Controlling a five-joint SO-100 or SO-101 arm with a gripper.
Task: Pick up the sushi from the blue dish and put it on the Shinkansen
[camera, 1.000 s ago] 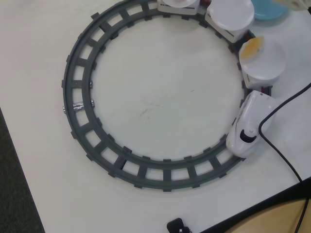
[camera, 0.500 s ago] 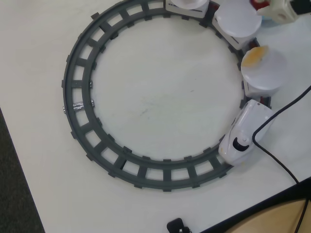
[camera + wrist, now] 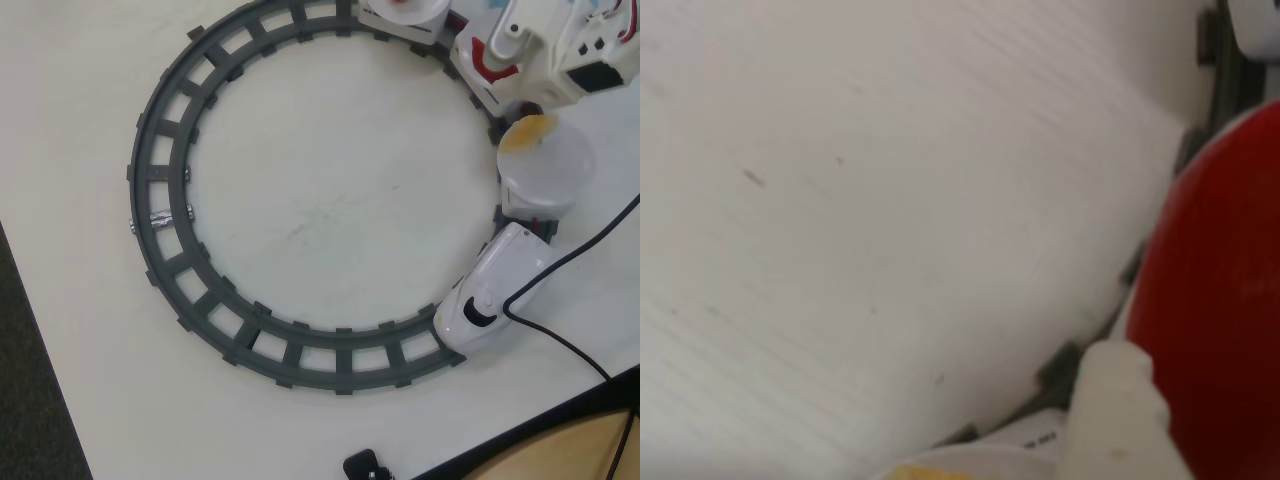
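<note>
**Claw above the train, sushi in its grip**

Seemingly the placing step was in hand. The claw (image 3: 1140, 400) filled the right side of the wrist view with a red mass, apparently the sushi (image 3: 1215, 300), though its opening stayed unclear. It hung over the Shinkansen (image 3: 495, 295) plates; next, a gentle lowering. The blue dish was out of view.

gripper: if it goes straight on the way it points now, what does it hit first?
Likely the track: in the overhead view the gripper points down at the ring, beside the white plate holding the yellow-orange piece. Depth is unclear and the wrist view blurred; that plate could come first.
</note>
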